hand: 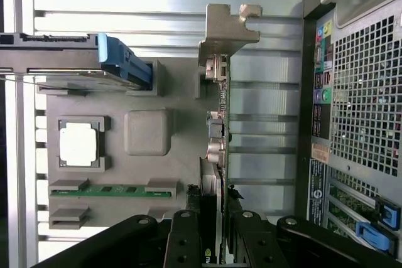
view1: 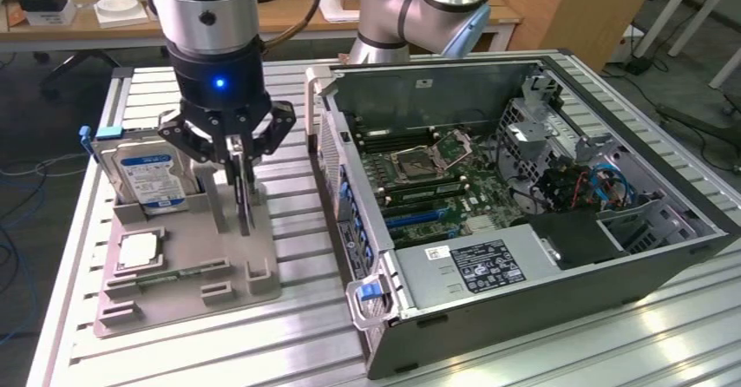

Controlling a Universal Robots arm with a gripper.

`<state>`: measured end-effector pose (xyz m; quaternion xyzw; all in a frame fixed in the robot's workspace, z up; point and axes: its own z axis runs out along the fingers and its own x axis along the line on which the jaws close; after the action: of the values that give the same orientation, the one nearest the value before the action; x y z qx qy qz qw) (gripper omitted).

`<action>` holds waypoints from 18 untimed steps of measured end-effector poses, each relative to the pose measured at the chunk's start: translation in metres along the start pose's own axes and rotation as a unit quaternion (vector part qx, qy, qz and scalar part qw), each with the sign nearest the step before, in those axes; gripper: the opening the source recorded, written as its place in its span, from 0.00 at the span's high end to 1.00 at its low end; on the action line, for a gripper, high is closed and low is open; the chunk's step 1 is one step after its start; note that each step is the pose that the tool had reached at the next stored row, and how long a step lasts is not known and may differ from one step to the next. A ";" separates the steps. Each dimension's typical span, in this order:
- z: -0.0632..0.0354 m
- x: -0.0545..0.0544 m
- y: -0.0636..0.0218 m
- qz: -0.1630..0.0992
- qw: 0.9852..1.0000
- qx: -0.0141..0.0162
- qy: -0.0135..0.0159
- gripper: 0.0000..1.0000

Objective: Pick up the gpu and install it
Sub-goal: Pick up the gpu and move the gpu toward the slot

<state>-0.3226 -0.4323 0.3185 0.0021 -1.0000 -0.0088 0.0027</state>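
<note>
Gpu (view1: 245,203) (hand: 223,111): one, upright on edge at the grey holder (view1: 260,285) (hand: 182,123), its top edge pinched between the fingers of the gripper (view1: 239,163) (hand: 211,236). Same holder: one hard drive (view1: 148,179) (hand: 63,61), one processor chip (view1: 139,250) (hand: 78,144), one memory stick (view1: 186,274) (hand: 113,189). One open computer case (view1: 429,92) (hand: 364,92) lies just beside, on the exterior view's right. One arm, wrist pointing straight down over the holder.

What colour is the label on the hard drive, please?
The label is blue and white, clearest in the exterior view.
</note>
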 end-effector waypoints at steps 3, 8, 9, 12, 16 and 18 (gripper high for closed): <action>-0.0030 0.000 0.0001 0.000 1.000 -0.001 0.000 0.74; -0.0074 0.000 0.0001 0.000 1.000 -0.003 0.000 0.74; -0.0082 0.000 0.0001 0.000 1.000 -0.003 0.000 0.74; -0.0104 0.000 0.0001 0.000 1.000 -0.004 0.000 0.74; -0.0137 0.000 0.0001 0.000 1.000 -0.006 0.000 0.74; -0.0153 0.000 0.0001 0.000 1.000 -0.007 0.000 0.74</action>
<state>-0.3226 -0.4325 0.3338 0.0024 -0.9999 -0.0159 0.0027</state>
